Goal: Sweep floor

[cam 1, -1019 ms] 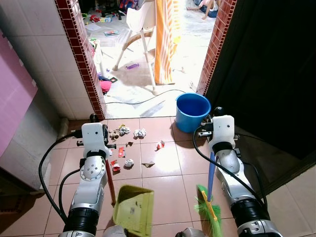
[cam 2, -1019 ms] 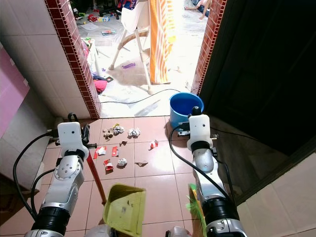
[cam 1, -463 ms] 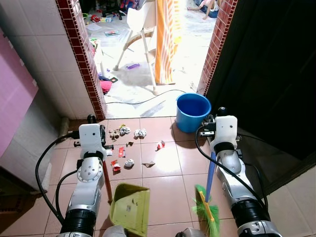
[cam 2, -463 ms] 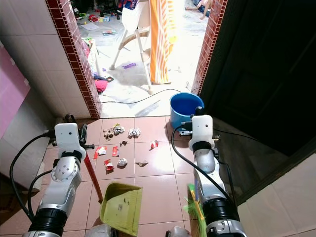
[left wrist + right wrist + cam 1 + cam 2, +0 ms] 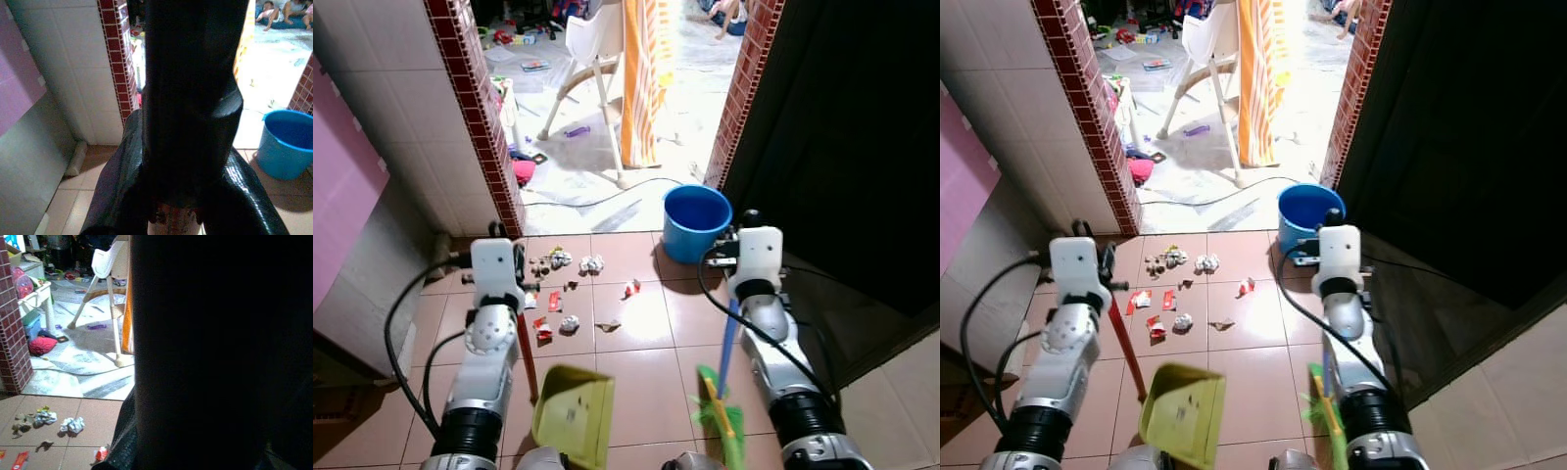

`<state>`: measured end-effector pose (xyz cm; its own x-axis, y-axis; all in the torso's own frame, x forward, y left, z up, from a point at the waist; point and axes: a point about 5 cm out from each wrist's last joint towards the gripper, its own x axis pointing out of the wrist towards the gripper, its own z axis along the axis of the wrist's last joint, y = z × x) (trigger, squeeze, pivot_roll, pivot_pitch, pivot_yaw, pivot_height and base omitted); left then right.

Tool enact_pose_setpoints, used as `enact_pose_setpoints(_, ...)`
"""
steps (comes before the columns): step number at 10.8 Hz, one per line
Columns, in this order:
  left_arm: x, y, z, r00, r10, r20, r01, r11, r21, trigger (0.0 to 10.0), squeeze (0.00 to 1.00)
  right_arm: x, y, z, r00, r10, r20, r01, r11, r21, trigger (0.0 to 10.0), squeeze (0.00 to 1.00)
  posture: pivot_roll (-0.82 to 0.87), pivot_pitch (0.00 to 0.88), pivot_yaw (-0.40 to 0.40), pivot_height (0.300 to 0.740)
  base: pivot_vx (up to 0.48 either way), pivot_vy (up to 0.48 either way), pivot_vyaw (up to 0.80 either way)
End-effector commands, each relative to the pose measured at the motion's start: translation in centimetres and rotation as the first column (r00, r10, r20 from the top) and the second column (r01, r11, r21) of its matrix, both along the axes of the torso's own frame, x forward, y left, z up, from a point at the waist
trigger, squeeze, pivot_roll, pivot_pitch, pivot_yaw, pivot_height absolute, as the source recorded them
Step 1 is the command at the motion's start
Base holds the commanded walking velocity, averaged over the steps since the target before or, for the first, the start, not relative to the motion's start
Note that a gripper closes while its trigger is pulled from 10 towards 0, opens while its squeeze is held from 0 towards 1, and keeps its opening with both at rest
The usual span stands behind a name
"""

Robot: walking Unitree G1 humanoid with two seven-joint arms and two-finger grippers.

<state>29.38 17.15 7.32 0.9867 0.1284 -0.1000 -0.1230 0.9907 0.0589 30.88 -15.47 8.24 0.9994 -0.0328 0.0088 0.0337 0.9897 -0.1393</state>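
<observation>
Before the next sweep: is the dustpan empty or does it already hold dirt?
Not empty. The dustpan has a few dark specks inside; most litter lies on the tiles beyond it.

Head stereo pair looks forward and down from high over tiled floor (image 5: pixel 636 323), facing doorway. Both wrist cameras sit close behind dark handles, facing the doorway; head pair and right wrist share the high chair (image 5: pixel 105 264); left wrist shares bucket (image 5: pixel 286 142).
</observation>
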Motion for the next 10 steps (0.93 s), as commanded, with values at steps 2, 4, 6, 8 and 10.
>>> enact_pose_setpoints(2,0.1,0.1,0.8,0.999,-0.009,0.034,0.009,1.0,-0.004,10.0,0.0,0.3,0.1,0.8,0.999,-0.003,0.042,0.003,1.0,0.011,10.0,0.0,0.0,0.0,0.041,0.74,0.0,0.0,0.0)
enact_pose_setpoints(4,0.3,-1.2,0.5,0.997,-0.081,0.009,0.081,0.996,-0.02,10.0,0.0,0.0,-0.3,0.8,0.998,-0.04,0.047,0.039,0.999,0.023,10.0,0.0,-0.02,0.0,0.05,0.74,0.0,0.0,0.0)
enact_pose_setpoints(6,0.0,-1.6,0.5,0.995,-0.104,0.013,0.104,0.994,-0.033,10.0,0.0,0.0,0.8,0.6,0.999,0.021,0.039,-0.021,1.0,0.01,10.0,0.0,0.0,0.0,0.042,0.74,0.0,0.0,0.0)
enact_pose_setpoints(8,-0.4,-0.9,-0.1,0.994,-0.107,-0.012,0.107,0.994,-0.028,10.0,0.0,0.3,0.1,1.0,0.999,-0.019,0.046,0.018,1.0,0.02,10.0,0.0,-0.02,0.0,0.048,0.74,0.0,0.0,0.0)
enact_pose_setpoints(10,0.4,-1.2,0.2,0.988,-0.151,-0.012,0.151,0.988,-0.028,10.0,0.0,0.0,-0.6,0.9,0.998,-0.032,0.047,0.032,0.999,0.004,10.0,0.0,-0.04,0.0,0.065,0.74,0.0,0.0,0.0)
